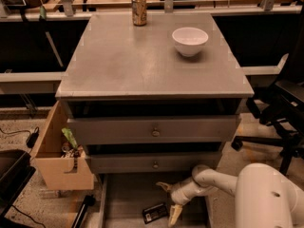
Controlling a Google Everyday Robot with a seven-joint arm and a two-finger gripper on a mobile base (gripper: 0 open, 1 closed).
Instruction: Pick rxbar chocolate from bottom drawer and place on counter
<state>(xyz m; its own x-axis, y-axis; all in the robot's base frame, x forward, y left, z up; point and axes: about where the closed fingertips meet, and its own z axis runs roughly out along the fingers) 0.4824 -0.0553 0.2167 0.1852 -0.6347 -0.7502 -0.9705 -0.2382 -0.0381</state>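
Camera view: small flat black wrapped rxbar chocolate [155, 213] lies flat on the floor of the wide, shallow grey bottom drawer [124, 198], which is pulled out. Pale two-finger gripper [166, 203] sits just beside the bar's right end, fingers spread, holding nothing (contact with wrapper unclear). Broad matte grey counter [142, 65] above. Bar likely light, stiff, slick-wrapped; pinch across its narrow width.

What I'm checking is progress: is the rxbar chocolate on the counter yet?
No, the rxbar chocolate lies on the bottom drawer floor, beside the open tool low in that drawer.
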